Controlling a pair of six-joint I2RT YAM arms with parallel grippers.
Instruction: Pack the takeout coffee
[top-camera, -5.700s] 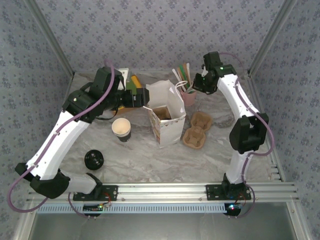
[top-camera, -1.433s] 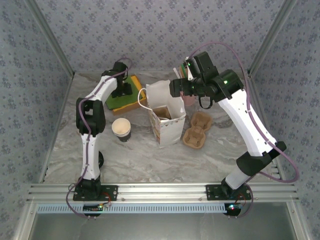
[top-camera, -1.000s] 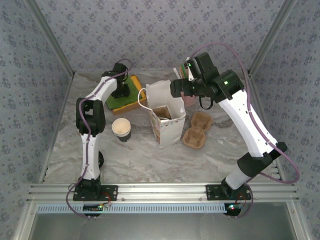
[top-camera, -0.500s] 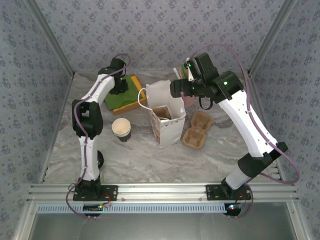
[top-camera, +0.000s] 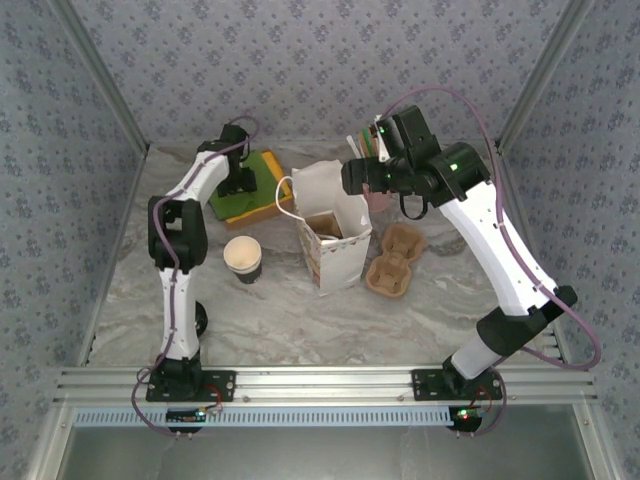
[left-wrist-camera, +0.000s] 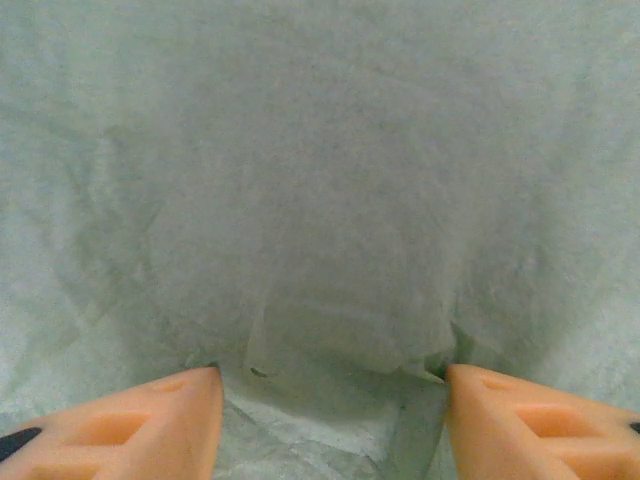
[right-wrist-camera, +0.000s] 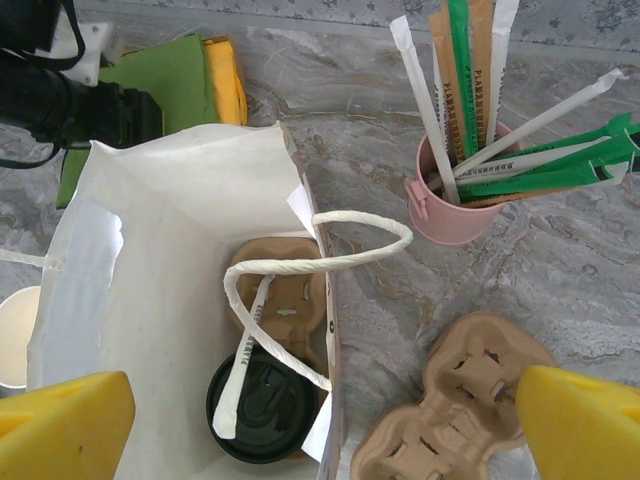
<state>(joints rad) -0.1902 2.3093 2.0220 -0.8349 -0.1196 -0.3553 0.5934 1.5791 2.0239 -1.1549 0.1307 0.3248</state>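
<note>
The takeout coffee (right-wrist-camera: 275, 410), a dark cup with a round black lid, stands inside the white paper bag (right-wrist-camera: 170, 250) in a brown cardboard carrier (right-wrist-camera: 285, 290). A wrapped straw lies across its lid. My right gripper (right-wrist-camera: 320, 425) hangs open above the bag's mouth (top-camera: 330, 215), with nothing between its yellow fingers. My left gripper (top-camera: 239, 181) is at the back left, down on a stack of green napkins (top-camera: 256, 190). In the left wrist view its orange fingers (left-wrist-camera: 150, 420) stand apart on pale green tissue (left-wrist-camera: 330, 200), a raised fold between them.
A lidless cup (top-camera: 243, 257) stands left of the bag. A loose black lid (top-camera: 201, 319) lies behind the left arm. An empty cardboard carrier (top-camera: 392, 262) lies right of the bag. A pink cup of straws (right-wrist-camera: 465, 200) stands behind it.
The left gripper's jaws have partly closed, and it has moved down onto the napkin stack. The right gripper has risen, moved across and opened; the bag and the cups have stayed put.
</note>
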